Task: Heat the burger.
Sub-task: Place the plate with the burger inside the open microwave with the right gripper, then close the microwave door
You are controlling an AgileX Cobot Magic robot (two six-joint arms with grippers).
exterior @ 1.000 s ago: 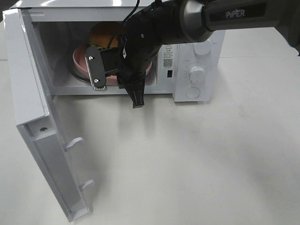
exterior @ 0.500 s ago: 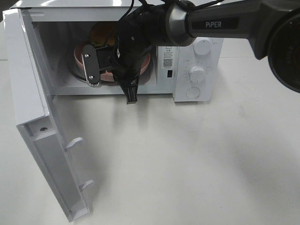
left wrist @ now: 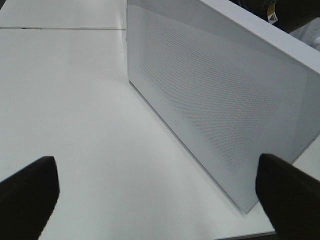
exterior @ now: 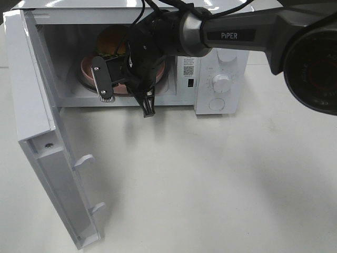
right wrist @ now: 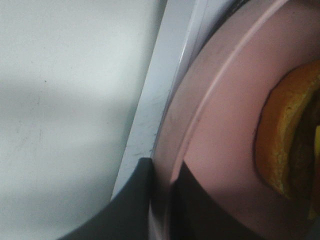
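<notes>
**Burger on plate inside open microwave; right claw on plate rim**

Microwave (exterior: 221, 79) stands toward the far edge of the white table (exterior: 210, 184). Its door (exterior: 37, 132) is swung wide on the left hinge and reaches out toward the table's near-left corner. Control dials sit on the microwave's right front.

The burger (exterior: 110, 42) is inside the cavity, on the pink plate (exterior: 87, 71). It sits toward the back of the plate, partly hidden behind the arm. Glossy bun on top with a green frill just under it. The right wrist view shows the bun's edge and a strip of yellow.

The right gripper (right wrist: 162, 185) reaches into the cavity mouth from the right. Its two fingers are pressed close together, pinching the plate's near rim between them. That rim lies over the front edge of the cavity floor.

The left gripper (left wrist: 157, 192) is spread wide, its two dark fingertips far apart with nothing between them. It hangs over bare table beside a white panel (left wrist: 225, 100) with a fine dot mesh. Whether the panel is the door or the microwave's side cannot be told from here. This arm does not show in the high view.
</notes>
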